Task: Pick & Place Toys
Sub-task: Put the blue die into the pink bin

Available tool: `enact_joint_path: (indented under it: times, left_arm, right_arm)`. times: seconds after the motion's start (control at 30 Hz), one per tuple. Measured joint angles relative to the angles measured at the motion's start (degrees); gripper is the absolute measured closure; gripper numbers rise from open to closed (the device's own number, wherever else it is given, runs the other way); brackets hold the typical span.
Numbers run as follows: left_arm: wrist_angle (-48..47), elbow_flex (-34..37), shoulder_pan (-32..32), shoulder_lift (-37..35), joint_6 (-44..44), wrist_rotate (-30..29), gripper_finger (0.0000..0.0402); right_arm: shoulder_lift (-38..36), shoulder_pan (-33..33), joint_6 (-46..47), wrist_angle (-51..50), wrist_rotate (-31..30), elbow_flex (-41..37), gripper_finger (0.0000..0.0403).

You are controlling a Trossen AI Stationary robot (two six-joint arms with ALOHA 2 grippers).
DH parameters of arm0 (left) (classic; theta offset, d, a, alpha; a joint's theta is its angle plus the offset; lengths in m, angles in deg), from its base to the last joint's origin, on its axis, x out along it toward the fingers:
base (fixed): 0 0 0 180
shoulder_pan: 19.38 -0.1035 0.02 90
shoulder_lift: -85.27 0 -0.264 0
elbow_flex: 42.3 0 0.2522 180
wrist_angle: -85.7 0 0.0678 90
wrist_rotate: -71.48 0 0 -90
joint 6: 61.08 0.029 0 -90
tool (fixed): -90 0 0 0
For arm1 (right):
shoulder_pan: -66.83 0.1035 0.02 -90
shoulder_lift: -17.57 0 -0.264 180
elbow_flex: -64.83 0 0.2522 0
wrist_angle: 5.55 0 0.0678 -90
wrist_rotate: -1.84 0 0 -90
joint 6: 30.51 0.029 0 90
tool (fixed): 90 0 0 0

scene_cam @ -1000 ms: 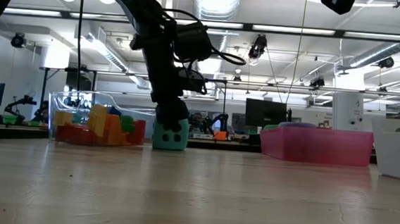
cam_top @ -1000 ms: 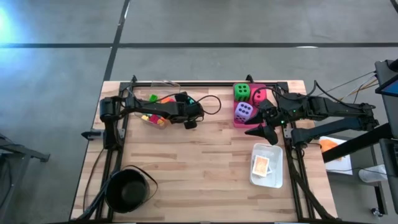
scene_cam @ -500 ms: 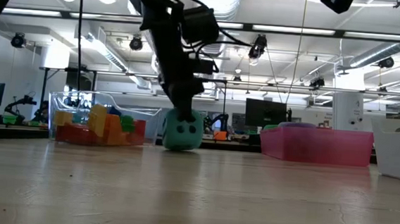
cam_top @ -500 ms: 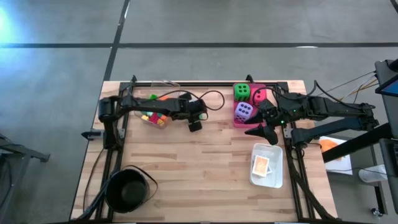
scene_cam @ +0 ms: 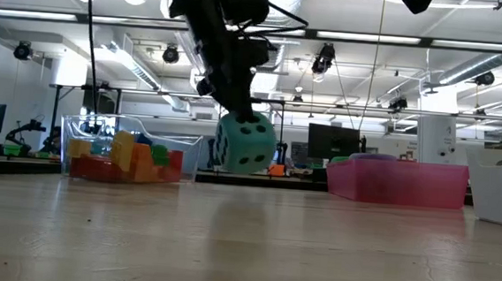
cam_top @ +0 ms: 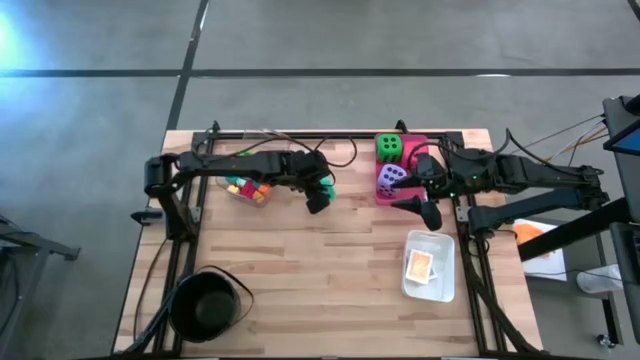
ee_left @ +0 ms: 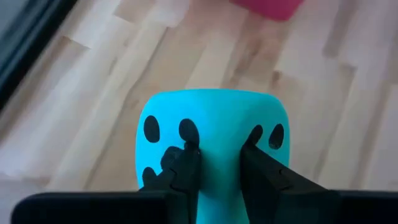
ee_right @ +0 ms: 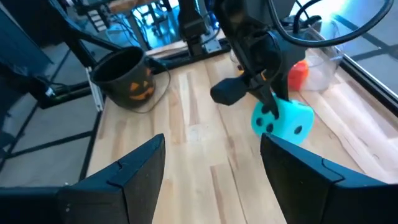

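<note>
From above, the left arm is reaching rightward along the far part of the wooden table (cam_top: 330,260), its left gripper (cam_top: 319,196) hiding the die under it, just right of the clear tray (cam_top: 250,194) of coloured blocks (cam_top: 243,186). The right arm is lying along the far right edge, its right gripper (cam_top: 408,190) pointing left beside the pink tray (cam_top: 388,199), where the green die (cam_top: 388,148) and purple die (cam_top: 391,179) are sitting. A card (cam_top: 421,266) is resting in the white tray (cam_top: 446,285) nearer; the black pot (cam_top: 205,306) is standing at the near left corner.

From table height, the left gripper (scene_cam: 238,111) is coming down steeply from above and pinching the teal die (scene_cam: 245,145), which is hanging clear of the tabletop.

The left wrist camera is showing both fingers (ee_left: 185,171) clamped into the teal die's (ee_left: 211,134) soft top.

The right wrist camera is showing its own fingers (ee_right: 140,171) spread wide apart with nothing between them, facing the left gripper (ee_right: 268,102) and the dangling die (ee_right: 281,122).
</note>
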Motion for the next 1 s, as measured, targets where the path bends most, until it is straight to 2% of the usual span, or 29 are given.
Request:
enact_joint_path:
  times: [0.13,0.33,0.63,1.0]
  left_arm:
    - [0.2,0.0,0.0,-2.0,-3.8,4.8,0.0330]
    - [0.8,-0.1,0.0,-5.7,-6.9,8.3,0.0352]
    - [3.0,-0.1,0.0,-11.2,-10.8,11.5,0.0378]
    - [3.1,-0.2,0.0,-13.8,-13.2,13.7,0.0396]
  right_arm:
    - [0.0,0.0,0.0,2.0,-0.1,0.0,0.0147]
    - [0.3,0.0,-1.6,4.0,0.0,0.0,0.0147]
    - [4.3,0.0,-2.8,3.8,-0.1,0.0,0.0147]
    - [8.2,0.0,-2.6,3.8,0.1,0.0,0.0147]
